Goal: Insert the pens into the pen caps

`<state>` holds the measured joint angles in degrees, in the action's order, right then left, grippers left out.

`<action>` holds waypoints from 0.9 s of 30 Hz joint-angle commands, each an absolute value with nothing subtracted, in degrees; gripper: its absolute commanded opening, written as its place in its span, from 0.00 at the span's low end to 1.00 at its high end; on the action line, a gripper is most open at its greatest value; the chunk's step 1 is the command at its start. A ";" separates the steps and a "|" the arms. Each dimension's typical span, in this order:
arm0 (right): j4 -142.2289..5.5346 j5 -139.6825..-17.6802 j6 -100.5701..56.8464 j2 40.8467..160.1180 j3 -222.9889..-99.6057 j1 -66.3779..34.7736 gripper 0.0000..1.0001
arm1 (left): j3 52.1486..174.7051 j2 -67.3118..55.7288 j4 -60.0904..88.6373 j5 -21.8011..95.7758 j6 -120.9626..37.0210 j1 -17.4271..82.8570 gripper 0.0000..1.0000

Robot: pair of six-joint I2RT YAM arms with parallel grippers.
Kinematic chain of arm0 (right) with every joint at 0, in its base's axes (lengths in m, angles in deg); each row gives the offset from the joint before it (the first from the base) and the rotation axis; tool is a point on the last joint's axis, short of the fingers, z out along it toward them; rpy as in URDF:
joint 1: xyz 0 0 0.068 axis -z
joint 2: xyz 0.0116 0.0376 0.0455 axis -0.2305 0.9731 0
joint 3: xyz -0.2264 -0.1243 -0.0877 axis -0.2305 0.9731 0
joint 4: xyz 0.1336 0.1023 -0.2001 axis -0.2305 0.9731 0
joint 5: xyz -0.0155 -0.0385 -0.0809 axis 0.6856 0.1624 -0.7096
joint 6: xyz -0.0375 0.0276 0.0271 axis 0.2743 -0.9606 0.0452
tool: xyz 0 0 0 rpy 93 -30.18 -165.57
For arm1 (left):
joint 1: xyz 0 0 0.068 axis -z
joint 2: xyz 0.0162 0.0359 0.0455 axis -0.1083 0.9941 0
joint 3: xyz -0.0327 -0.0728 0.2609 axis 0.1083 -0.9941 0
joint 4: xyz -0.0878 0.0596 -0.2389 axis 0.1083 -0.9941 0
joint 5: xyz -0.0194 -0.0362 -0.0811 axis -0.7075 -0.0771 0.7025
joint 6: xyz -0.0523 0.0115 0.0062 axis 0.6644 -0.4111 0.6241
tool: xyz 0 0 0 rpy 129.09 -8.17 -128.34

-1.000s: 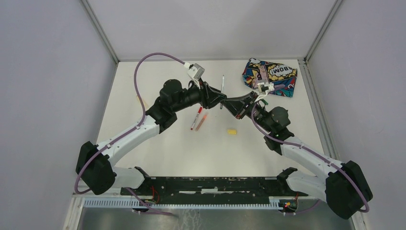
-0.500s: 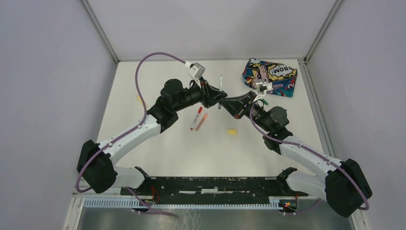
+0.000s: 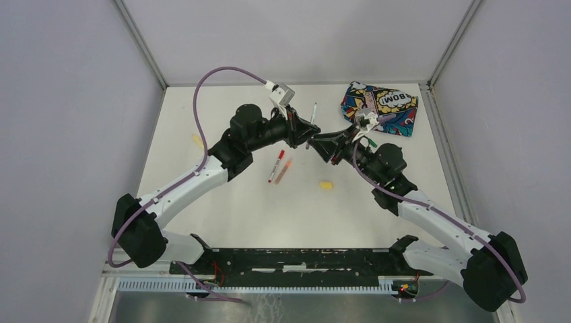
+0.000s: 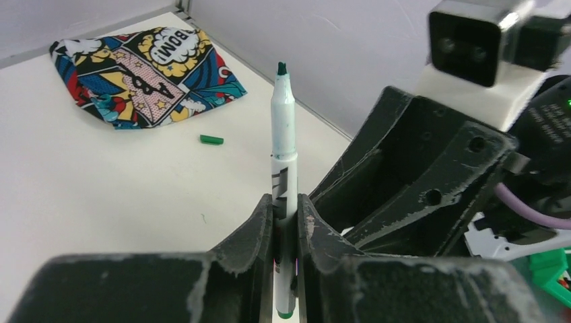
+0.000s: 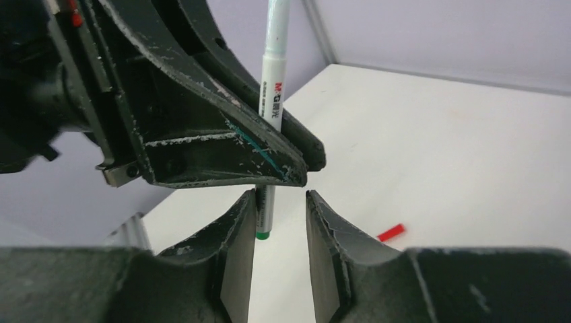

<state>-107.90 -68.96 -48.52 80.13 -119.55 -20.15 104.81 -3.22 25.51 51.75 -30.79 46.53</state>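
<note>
A whitish pen with green ends [image 4: 283, 121] stands upright in my left gripper [image 4: 286, 198], which is shut on its lower barrel. In the top view this pen [image 3: 314, 116] rises where the two grippers meet above the table's far middle. My right gripper [image 5: 281, 195] is open around the pen's bottom end [image 5: 264, 215]; the pen lies against its left finger, with a gap to the right one. A green cap [image 4: 211, 139] lies near the pouch. A yellow cap [image 3: 326, 184] lies on the table. A red-ended pen [image 3: 276, 165] and an orange pen [image 3: 283, 171] lie side by side.
The comic-print pouch [image 3: 379, 108] lies at the back right corner. A yellowish pen [image 3: 197, 140] lies at the left, near the wall. Grey walls close in the table at the back and both sides.
My left gripper has shut on the pen's barrel and my right gripper has opened off it. Both wrists have shifted slightly toward the back.
</note>
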 commanded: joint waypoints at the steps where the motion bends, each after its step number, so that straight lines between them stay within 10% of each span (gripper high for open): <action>1: -86.57 -82.53 -33.47 76.18 -126.67 -20.32 0.40 | 110.82 -2.89 16.47 45.12 -40.95 46.64 0.02; 9: -58.27 -103.80 -19.30 83.75 -137.59 -16.39 0.51 | 109.16 -4.30 11.16 37.17 -47.23 46.56 0.02; 27: -42.63 -82.72 -8.19 119.25 -159.14 7.46 0.53 | 107.71 -3.94 9.03 35.22 -48.67 46.70 0.02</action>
<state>-46.05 -86.73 -12.54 114.69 -153.61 5.49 107.91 -2.92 8.46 36.43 -46.04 46.60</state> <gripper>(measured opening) 0.530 0.190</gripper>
